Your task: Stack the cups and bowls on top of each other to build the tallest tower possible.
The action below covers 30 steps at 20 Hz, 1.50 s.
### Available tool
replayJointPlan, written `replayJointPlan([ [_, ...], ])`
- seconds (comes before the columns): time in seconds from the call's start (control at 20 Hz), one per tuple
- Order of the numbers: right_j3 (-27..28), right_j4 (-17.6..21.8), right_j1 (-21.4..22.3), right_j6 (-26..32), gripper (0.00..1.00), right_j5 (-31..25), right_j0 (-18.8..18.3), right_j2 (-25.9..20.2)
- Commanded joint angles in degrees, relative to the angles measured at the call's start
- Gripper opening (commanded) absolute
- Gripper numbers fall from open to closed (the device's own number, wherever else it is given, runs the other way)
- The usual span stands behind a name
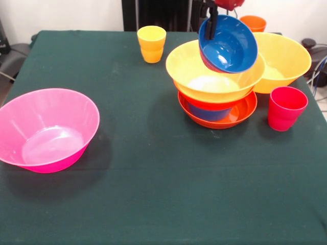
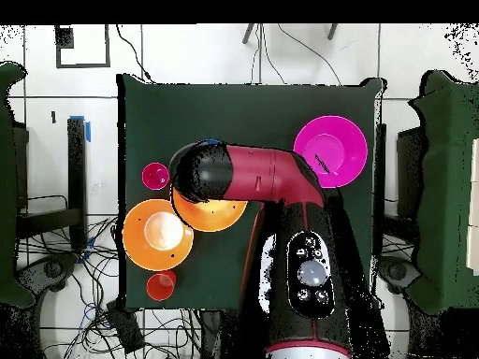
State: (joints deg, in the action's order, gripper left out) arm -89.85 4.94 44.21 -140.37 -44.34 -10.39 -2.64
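Pincer (image 1: 212,19) gripping rim of tilted blue bowl (image 1: 228,44), hanging just above tower (image 1: 217,94) at right of counter (image 1: 153,168). Lying apart at near left: pink bowl (image 1: 46,128). Standing far: yellow cup (image 1: 152,44). Standing right of tower: red cup (image 1: 286,108).

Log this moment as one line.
pincer: shut on blue bowl | bowl tilted above tower | pink bowl apart, unstacked
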Motion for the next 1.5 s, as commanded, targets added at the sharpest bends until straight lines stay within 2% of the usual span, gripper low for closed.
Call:
replayJointPlan([
  [0.05, -4.82, 0.31, -2.53, -6.38, 0.0, 4.13, 1.44, 0.26],
  [1.5, -5.58, -0.92, -3.95, -5.92, 0.0, 6.35, 2.24, 1.48],
])
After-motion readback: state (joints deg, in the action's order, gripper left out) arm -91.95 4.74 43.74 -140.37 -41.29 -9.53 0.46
